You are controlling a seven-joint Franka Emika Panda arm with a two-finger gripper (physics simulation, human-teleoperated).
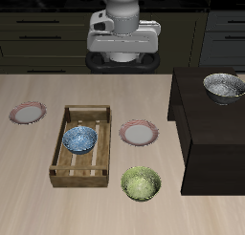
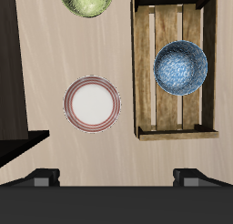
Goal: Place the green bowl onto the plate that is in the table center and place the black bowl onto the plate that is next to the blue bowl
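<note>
Two plates (image 1: 139, 134) (image 1: 28, 114) flank the crate (image 1: 83, 146); green bowl (image 1: 141, 183) near table's (image 1: 38, 205) front edge.

The table (image 1: 38, 201) shows matt pale wood grain; the slatted crate (image 1: 67, 167) looks rough wood; the black bowl (image 1: 223, 86) seems glossy, perhaps glazed.

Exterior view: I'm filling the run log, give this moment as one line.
gripper: open, raised, empty | green bowl: on table | black bowl: on cabinet | blue bowl: in crate | plates: bare
</note>
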